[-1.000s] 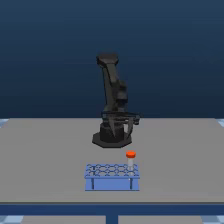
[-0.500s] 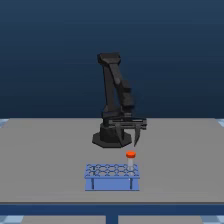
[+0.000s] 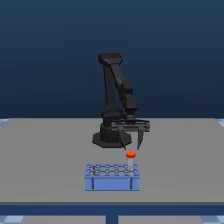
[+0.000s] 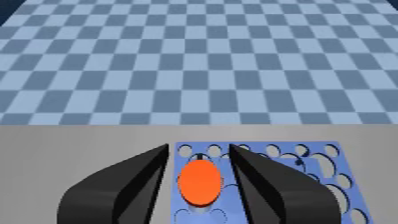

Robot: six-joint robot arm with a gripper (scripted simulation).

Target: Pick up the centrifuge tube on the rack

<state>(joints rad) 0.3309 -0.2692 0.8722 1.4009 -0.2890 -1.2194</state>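
Standing upright in a hole at the far corner of the rack (image 3: 112, 176), on the exterior view's right, the centrifuge tube (image 3: 131, 159) showed a round orange-red cap above a short whitish, translucent body. The rack was a low blue rectangular block on short legs, its top pierced by a grid of round holes; it looked smooth and matte, like moulded plastic.

The gripper (image 3: 131, 146) hung directly over the cap, its two dark fingers (image 3: 140, 140) pointing down and spread apart, released and grasping nothing. In the exterior view the fingertips sat just above the cap, with a thin gap between them and it. In the wrist view the cap (image 4: 200, 182) appeared as a glossy orange oval between two black, wedge-shaped fingers (image 4: 124, 190), with a strip of blue rack (image 4: 302, 155) showing on each side of it, so neither finger touched the cap there.

The arm (image 3: 116, 102) was black and angular, rising from a round base set well behind the rack. The table (image 3: 45, 155) was a flat, plain grey slab with a dark blue edge. Behind it the exterior view showed a smooth dark blue backdrop, and the wrist view showed a blue checkered floor (image 4: 199, 60) beyond the table's edge.
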